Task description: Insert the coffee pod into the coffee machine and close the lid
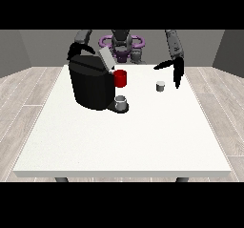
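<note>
- The coffee pod (160, 86) stands upright on the white tabletop (124, 136), well to the 3 o'clock side of the coffee machine (90, 83) and apart from everything else.
- We see the hand at the view's right (175, 68) hanging just beside the pod, up at about 1 o'clock from it; so the pod lies at roughly 7 o'clock from that hand, low and a little inward. It touches nothing.
- That hand's fingers look straight and spread, the thumb (162, 65) jutting towards 9 o'clock and the fingers (178, 79) pointing down at 6 o'clock, with nothing between them.
- We judge this hand by far the nearer one; the coming reach would be short, downward and slightly towards the machine.
- The pod looks like a small squat cylinder, grey with a paler top, its long axis vertical; finer detail is too small to tell.
- At 9 o'clock from the pod, the machine is a bulky black body with its lid (106, 58) tilted up and open, showing a pale underside.
- A red part (120, 78) shows at the machine's right flank below the lid; we cannot tell whether it is the pod chamber or a cup behind.
- A small grey cup (121, 101) sits on the machine's drip base at about 5 o'clock from its body.
- The hand at the view's left (77, 49) hovers behind the machine's top at 11 o'clock; we cannot tell how its fingers lie.
- In our judgement the pod has yet to be picked up, and the lid yet to be closed.
</note>
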